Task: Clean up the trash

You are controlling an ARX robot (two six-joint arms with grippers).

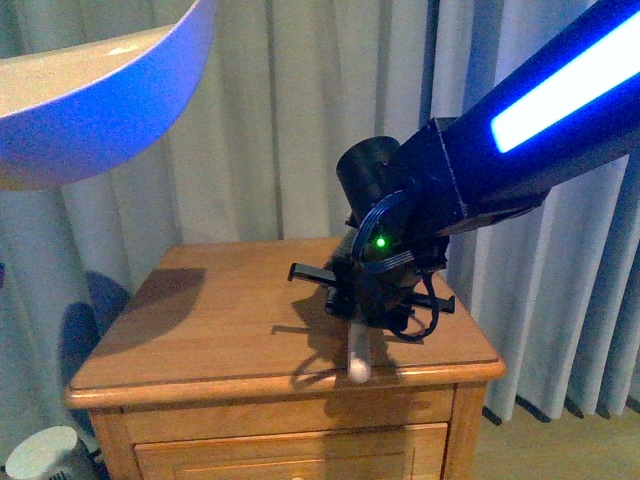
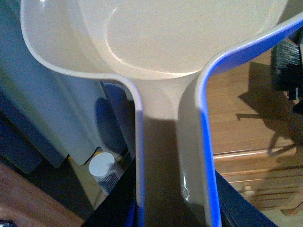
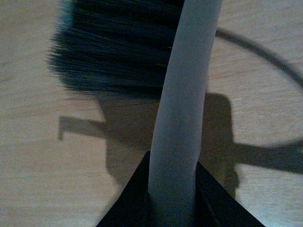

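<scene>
My left gripper (image 2: 173, 213) is shut on the handle of a pale dustpan with a blue edge (image 2: 156, 42), held high up; the pan fills the front view's top left corner (image 1: 90, 90). My right gripper (image 3: 173, 198) is shut on the pale handle of a brush (image 3: 184, 94) with black bristles (image 3: 113, 52), held just above the wooden nightstand top (image 1: 220, 320). In the front view the right gripper (image 1: 385, 285) hangs over the top's right part and the brush handle's tip (image 1: 357, 360) points at the front edge. No white paper wad shows in any view.
Pale curtains (image 1: 290, 120) hang behind the nightstand. A drawer front (image 1: 290, 460) is below the top. A small white round bin (image 1: 40, 458) stands on the floor at the left; it also shows in the left wrist view (image 2: 102, 168).
</scene>
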